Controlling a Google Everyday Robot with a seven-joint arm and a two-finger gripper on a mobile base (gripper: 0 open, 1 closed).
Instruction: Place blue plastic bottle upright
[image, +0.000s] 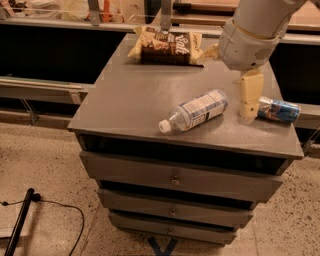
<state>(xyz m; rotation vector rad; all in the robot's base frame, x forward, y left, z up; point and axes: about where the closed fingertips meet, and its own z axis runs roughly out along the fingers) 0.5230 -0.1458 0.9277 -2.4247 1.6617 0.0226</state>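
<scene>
The blue plastic bottle (195, 111) lies on its side on the grey cabinet top (130, 95), white cap toward the front left edge, its white-and-pale-blue label facing up. My gripper (249, 106) hangs from the white arm just right of the bottle's base, pointing down over the cabinet top, between the bottle and a blue can. It holds nothing that I can see.
A shiny blue can (279, 109) lies on its side at the right edge, just right of the gripper. A brown-and-yellow snack bag (166, 46) lies at the back. Drawers (175, 179) sit below the top. A black cable (45, 207) lies on the floor at left.
</scene>
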